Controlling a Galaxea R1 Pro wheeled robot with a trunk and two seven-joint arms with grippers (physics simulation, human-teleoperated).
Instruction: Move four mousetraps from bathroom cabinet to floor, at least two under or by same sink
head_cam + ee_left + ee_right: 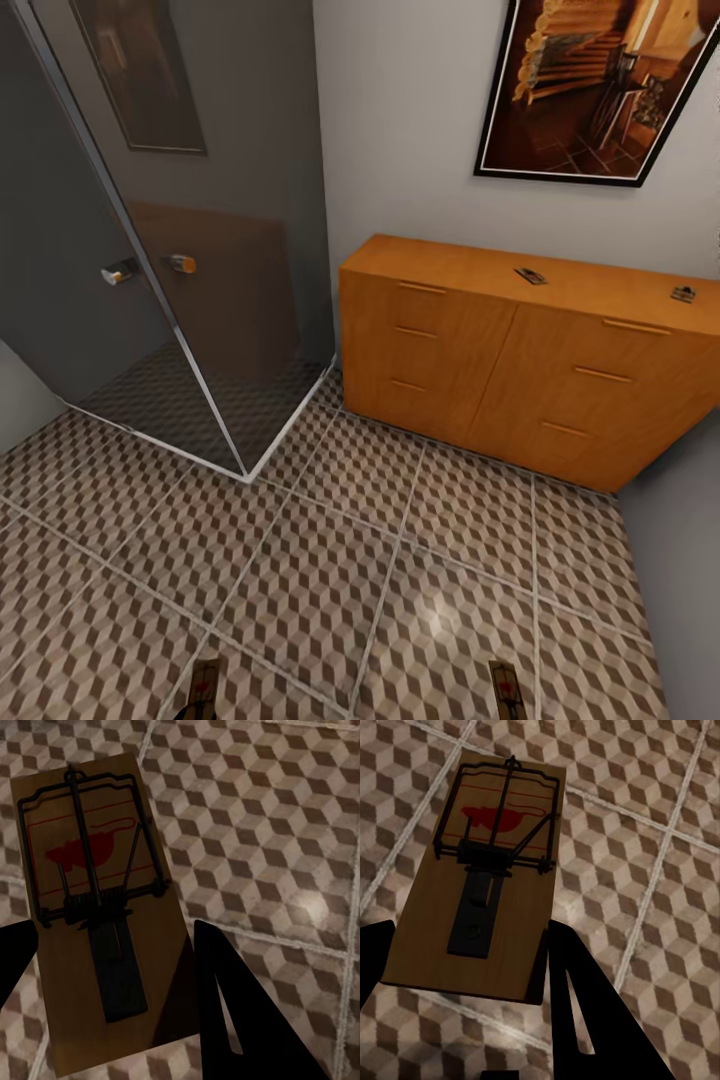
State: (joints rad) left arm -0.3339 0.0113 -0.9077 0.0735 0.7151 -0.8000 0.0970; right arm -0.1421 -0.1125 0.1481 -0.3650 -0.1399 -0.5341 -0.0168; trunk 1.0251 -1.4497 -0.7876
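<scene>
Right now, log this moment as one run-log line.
left gripper: shut on mousetrap | right gripper: shut on second mousetrap | cabinet top: two mousetraps left | bathroom floor: none placed

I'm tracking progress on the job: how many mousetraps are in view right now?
4. Two lie on top of the cabinet: one mousetrap near its middle, another toward its right end. One sits between the left gripper's fingers, one between the right gripper's.

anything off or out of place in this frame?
Nothing damaged or spilled. Two small tan wooden mousetraps lie on top of the orange-brown wooden cabinet, not inside it. The left gripper and right gripper each hold another trap over the cube-patterned tile floor.
</scene>
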